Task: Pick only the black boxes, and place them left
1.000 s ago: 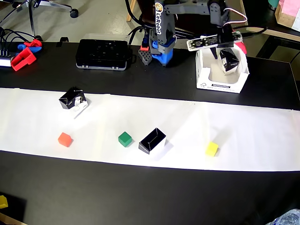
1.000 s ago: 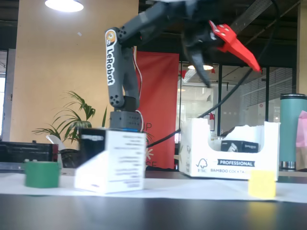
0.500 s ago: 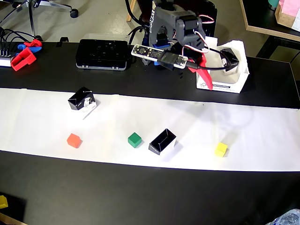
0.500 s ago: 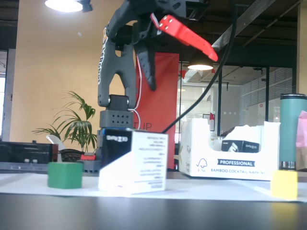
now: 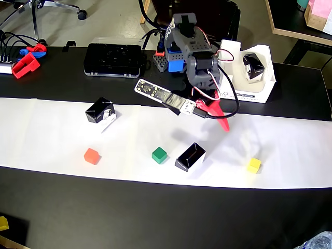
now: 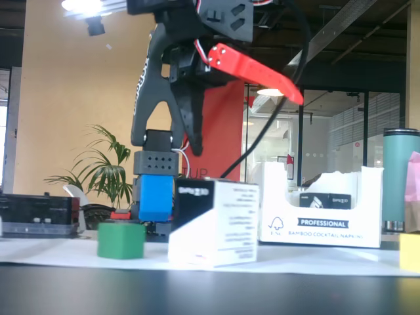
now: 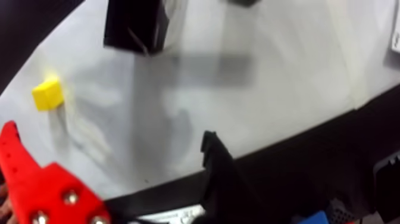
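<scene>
Where the white paper strip (image 5: pixel 52 140) crosses the counter (image 5: pixel 155 212), items lie well apart in the overhead view: a black box (image 5: pixel 100 110), orange cube (image 5: pixel 92 155), green cube (image 5: pixel 159 154), second black box (image 5: pixel 190 156), yellow cube (image 5: pixel 253 165). The hand (image 5: pixel 215 115) hangs open and empty above the paper (red finger (image 7: pixel 36 184) apart from black). A third black box (image 5: pixel 252 66) sits in the white tray (image 5: pixel 249 96). The fixed view shows print on the tray.

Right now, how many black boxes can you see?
3. One black box sits at the left of the white paper in the overhead view, one near the middle beside the green cube, and one inside the white tray. More could be hidden in the tray.
</scene>
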